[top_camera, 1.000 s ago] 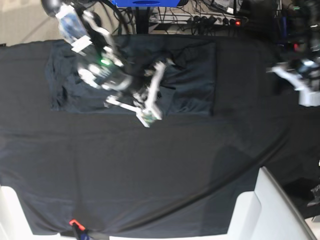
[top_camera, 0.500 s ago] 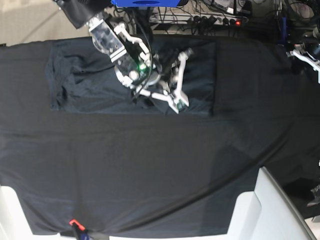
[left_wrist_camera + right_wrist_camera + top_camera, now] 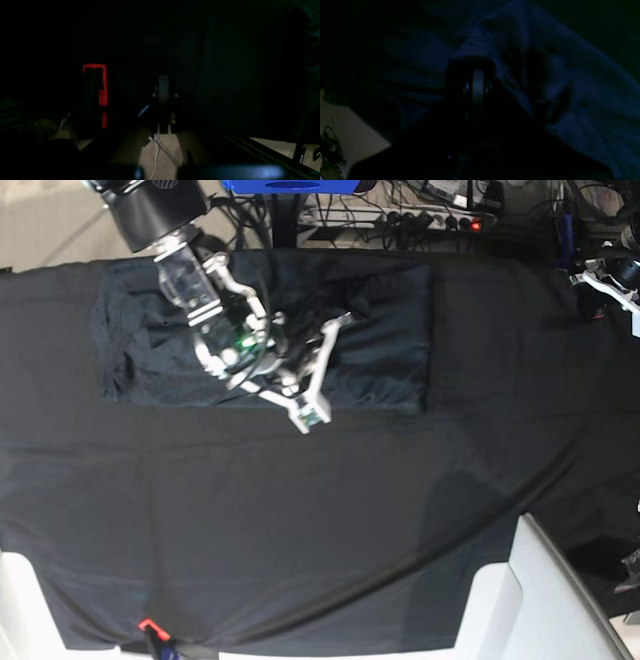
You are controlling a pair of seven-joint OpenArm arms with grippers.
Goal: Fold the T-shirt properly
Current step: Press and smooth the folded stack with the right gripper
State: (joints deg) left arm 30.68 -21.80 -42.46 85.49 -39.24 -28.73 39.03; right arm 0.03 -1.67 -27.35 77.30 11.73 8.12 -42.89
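Black tablecloth (image 3: pixel 300 520) drapes the whole counter, and the T-shirt (image 3: pixel 390 370) lies along its far edge as a wide, partly folded slab. Over the shirt's middle the right gripper (image 3: pixel 345 315) has swung back from nearer the shirt's right end, fingers shut with no cloth between them, so the shirt is probably being smoothed. Right of the shirt, the left gripper (image 3: pixel 600 280) waits, fingers together, empty.

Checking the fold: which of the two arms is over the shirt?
The right arm, on the base view's left: its gripper is shut and empty over the T-shirt fabric. The left gripper sits off at the tablecloth's far edge.
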